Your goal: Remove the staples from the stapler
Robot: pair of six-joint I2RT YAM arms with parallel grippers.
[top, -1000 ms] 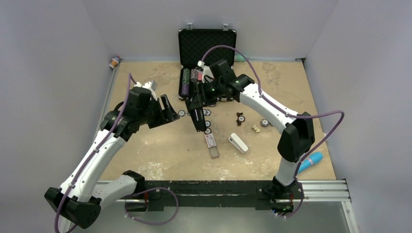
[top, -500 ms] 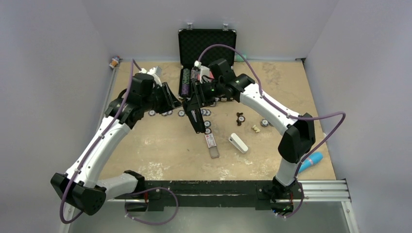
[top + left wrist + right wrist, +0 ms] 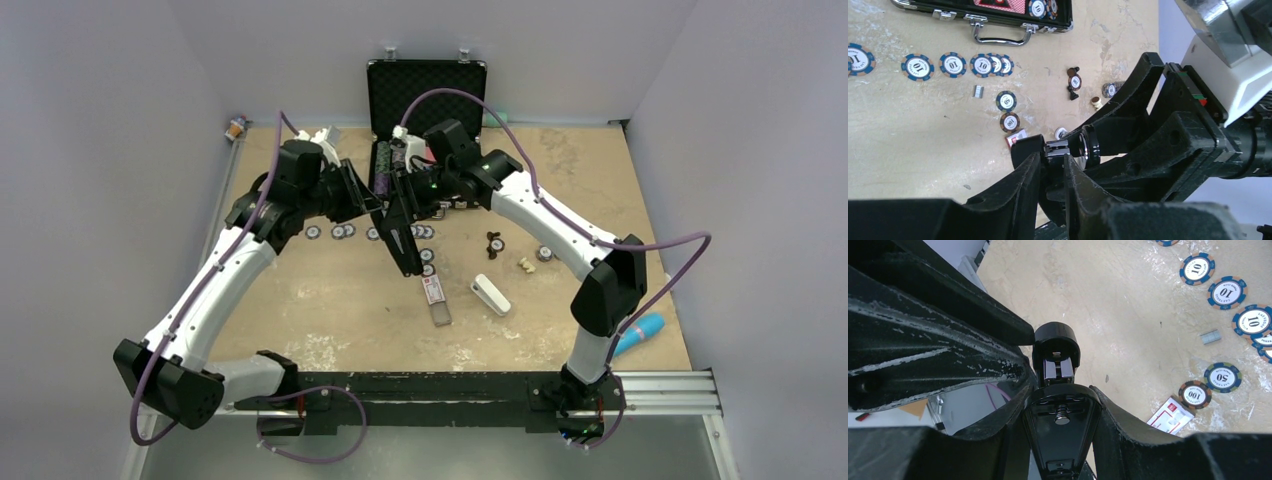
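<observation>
The black stapler [image 3: 405, 238] hangs tilted above the table, nose down, with my right gripper [image 3: 410, 212] shut on it. In the right wrist view its black body [image 3: 1060, 432] fills the gap between my fingers, and the silvery channel [image 3: 1057, 369] shows under the rounded head. My left gripper [image 3: 376, 207] has come in from the left. Its fingers [image 3: 1029, 182] are slightly apart, with their tips beside the stapler [image 3: 1020, 147], just below the silvery channel end [image 3: 1058, 148]. A small silvery strip of staples [image 3: 978, 90] lies on the table among the chips, also seen in the right wrist view [image 3: 1210, 336].
An open black chip case [image 3: 425, 95] stands at the back. Poker chips [image 3: 340, 232] lie scattered under the grippers. A red-and-white card [image 3: 433, 291], a white oblong bar [image 3: 490, 294], small dark pieces [image 3: 495, 241] and a blue object [image 3: 640, 333] lie nearer.
My left arm has swung right and farther back to the stapler, and its jaws have narrowed beside it. The right gripper and the stapler have barely moved.
</observation>
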